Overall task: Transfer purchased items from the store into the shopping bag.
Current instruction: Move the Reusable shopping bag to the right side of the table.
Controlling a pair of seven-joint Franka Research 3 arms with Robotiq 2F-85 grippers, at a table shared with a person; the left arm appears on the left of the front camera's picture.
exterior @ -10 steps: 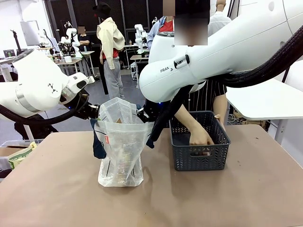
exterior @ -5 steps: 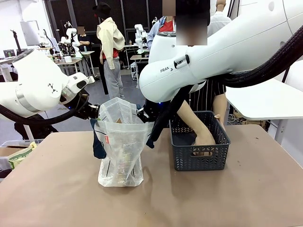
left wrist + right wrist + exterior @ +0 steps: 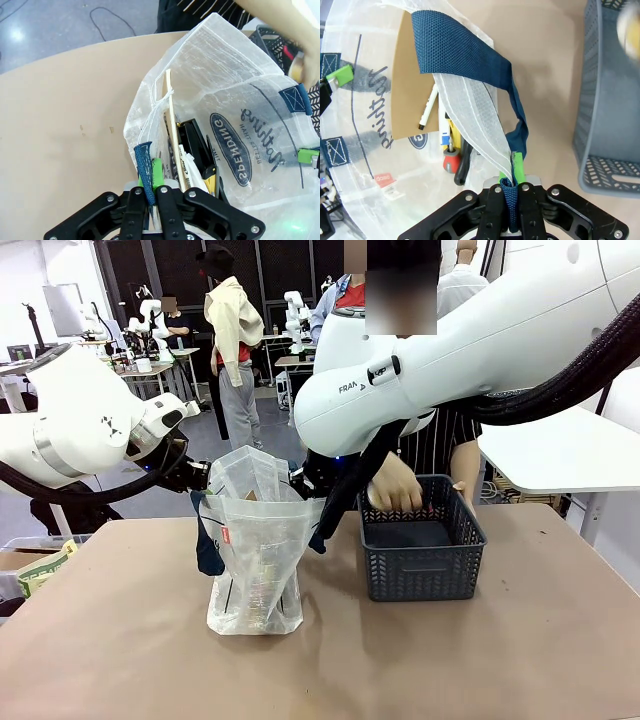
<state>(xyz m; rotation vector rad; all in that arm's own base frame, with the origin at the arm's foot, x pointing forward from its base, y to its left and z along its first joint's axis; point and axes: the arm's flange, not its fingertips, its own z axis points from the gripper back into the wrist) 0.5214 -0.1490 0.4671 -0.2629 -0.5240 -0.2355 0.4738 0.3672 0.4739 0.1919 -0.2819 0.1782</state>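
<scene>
We see the shopping bag (image 3: 255, 560) upright left of centre on the table (image 3: 120, 640), our left gripper (image 3: 150, 197) and right gripper (image 3: 510, 192) each pinched fully closed on a navy handle (image 3: 465, 60) at its mouth, and just right of it the basket (image 3: 420, 570) with the person's hand (image 3: 395, 490) over its far left corner.

The shopping bag (image 3: 255, 550) mouth stands open between the left gripper (image 3: 152, 189) and the right gripper (image 3: 511, 189), each clamped on a strap at its rim. The right arm (image 3: 450, 350) overhangs bag and basket (image 3: 420, 575). A person's hand (image 3: 395, 490) occupies the space above the basket's left rim. The table (image 3: 480, 670) in front offers unobstructed passage.
</scene>
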